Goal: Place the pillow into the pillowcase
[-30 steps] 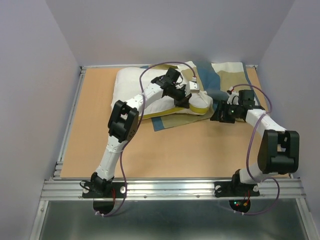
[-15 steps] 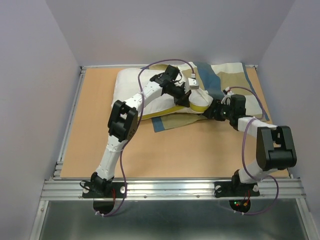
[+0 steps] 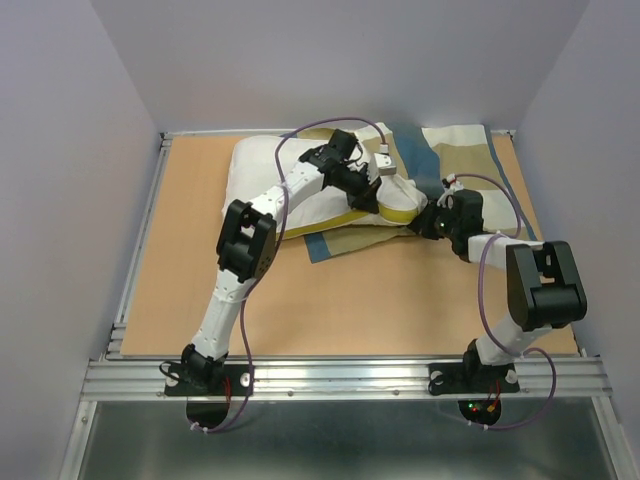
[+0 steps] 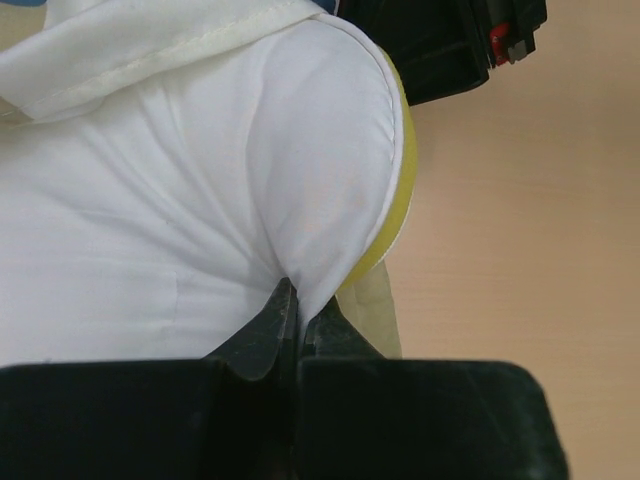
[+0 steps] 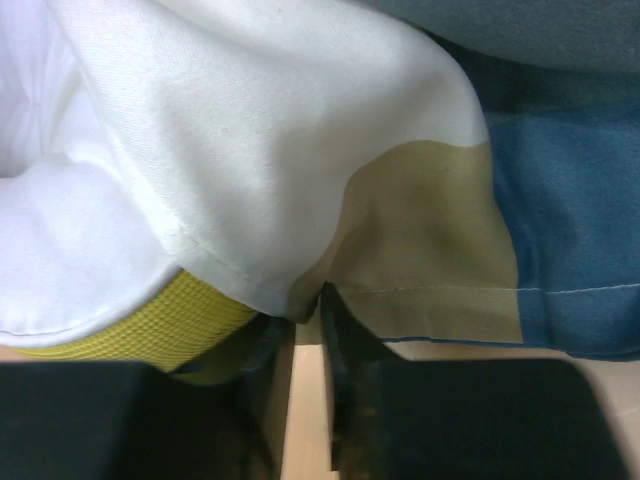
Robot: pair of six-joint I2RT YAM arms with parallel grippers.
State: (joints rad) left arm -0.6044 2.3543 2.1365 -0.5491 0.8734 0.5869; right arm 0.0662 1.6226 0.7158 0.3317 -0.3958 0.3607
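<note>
The white pillow (image 3: 262,172) lies at the back middle, its yellow-green edge (image 3: 402,213) facing the front. The blue, tan and cream pillowcase (image 3: 462,152) lies back right, and its cream mouth hem (image 4: 150,45) drapes over the pillow's right end. My left gripper (image 3: 372,197) is shut on a pinch of the pillow's white cloth (image 4: 330,200) near that corner. My right gripper (image 3: 422,222) sits low at the corner from the right. It has closed on a fold of the pillowcase's tan hem (image 5: 420,250), with a narrow slit left behind its fingertips.
A strip of the pillowcase (image 3: 330,244) shows from under the pillow's near edge. The wooden table (image 3: 340,300) has a metal rail (image 3: 140,250) on the left and grey walls on three sides. Purple cables loop over both arms.
My right gripper has slid left to the pillow's yellow corner, and its jaws have narrowed onto the pillowcase hem. The left gripper has kept its pinch and hardly moved.
</note>
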